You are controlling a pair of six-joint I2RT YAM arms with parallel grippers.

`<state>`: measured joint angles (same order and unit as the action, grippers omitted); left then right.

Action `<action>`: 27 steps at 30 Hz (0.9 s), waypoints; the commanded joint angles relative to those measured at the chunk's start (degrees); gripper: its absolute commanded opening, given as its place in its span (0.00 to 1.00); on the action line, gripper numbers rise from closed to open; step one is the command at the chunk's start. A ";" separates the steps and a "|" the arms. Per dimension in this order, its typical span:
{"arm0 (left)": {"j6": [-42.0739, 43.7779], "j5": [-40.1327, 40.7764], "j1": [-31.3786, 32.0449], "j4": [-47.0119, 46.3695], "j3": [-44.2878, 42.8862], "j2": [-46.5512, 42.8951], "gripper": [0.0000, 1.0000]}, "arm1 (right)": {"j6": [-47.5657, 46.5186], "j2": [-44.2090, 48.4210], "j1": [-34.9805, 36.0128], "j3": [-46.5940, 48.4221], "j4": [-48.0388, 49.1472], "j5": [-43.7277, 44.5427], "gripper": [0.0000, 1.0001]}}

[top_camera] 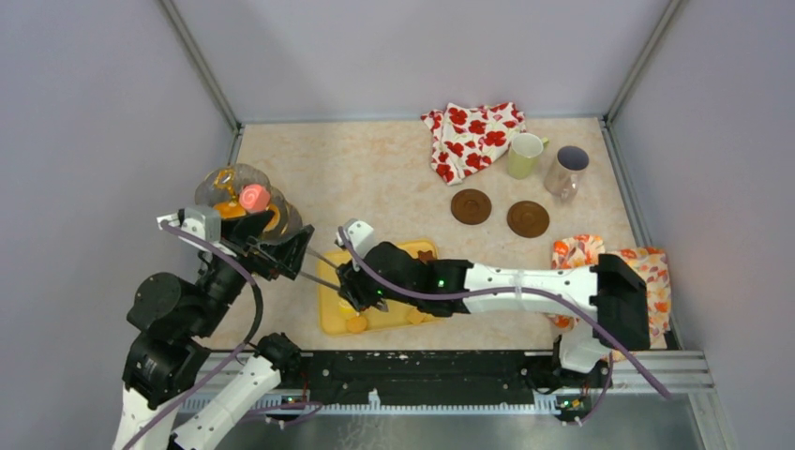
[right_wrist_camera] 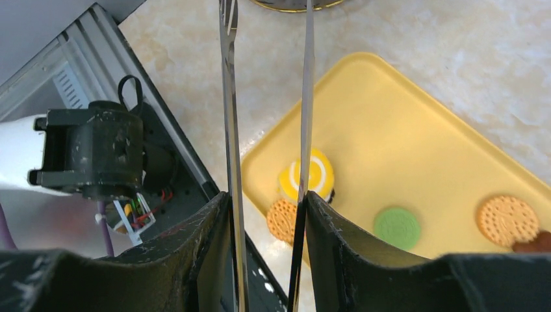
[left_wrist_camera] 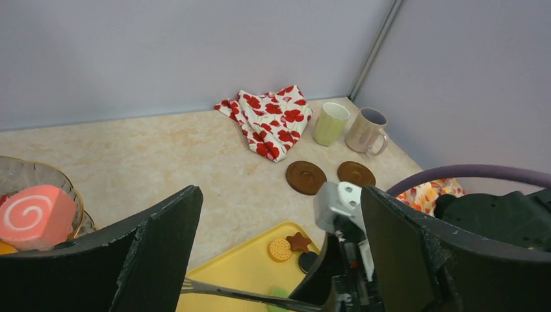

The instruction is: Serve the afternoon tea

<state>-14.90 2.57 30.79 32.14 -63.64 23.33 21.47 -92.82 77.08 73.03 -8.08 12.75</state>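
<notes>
My right gripper [top_camera: 361, 286] [right_wrist_camera: 266, 208] is shut on the long metal tongs [right_wrist_camera: 227, 97], whose two arms stand apart with nothing between them. Below them a yellow tray [right_wrist_camera: 403, 149] holds a yellow swirl roll [right_wrist_camera: 313, 174], round biscuits [right_wrist_camera: 282, 220] and a green biscuit [right_wrist_camera: 397, 227]. My left gripper [top_camera: 286, 251] [left_wrist_camera: 279, 195] is open and empty, beside a glass stand [top_camera: 220, 187] carrying a pink swirl roll [top_camera: 253, 197] [left_wrist_camera: 36, 214]. A pale-yellow mug [top_camera: 525, 155] and a greyish mug [top_camera: 567, 169] stand at the back right.
Two brown coasters [top_camera: 471, 206] [top_camera: 528, 218] lie in front of the mugs. A red-flowered cloth [top_camera: 473, 136] lies at the back. An orange-flowered cloth [top_camera: 609, 267] lies under the right arm. The tong tips [left_wrist_camera: 214, 289] reach towards my left gripper. Grey walls enclose the table.
</notes>
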 commanded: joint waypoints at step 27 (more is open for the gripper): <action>3.82 2.06 -0.12 -10.76 24.77 -7.16 0.99 | 16.33 36.15 -7.55 -27.51 -24.58 14.76 0.44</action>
<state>-12.27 3.38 30.79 25.23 -38.39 16.27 34.65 -57.41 71.70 46.61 -30.98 25.71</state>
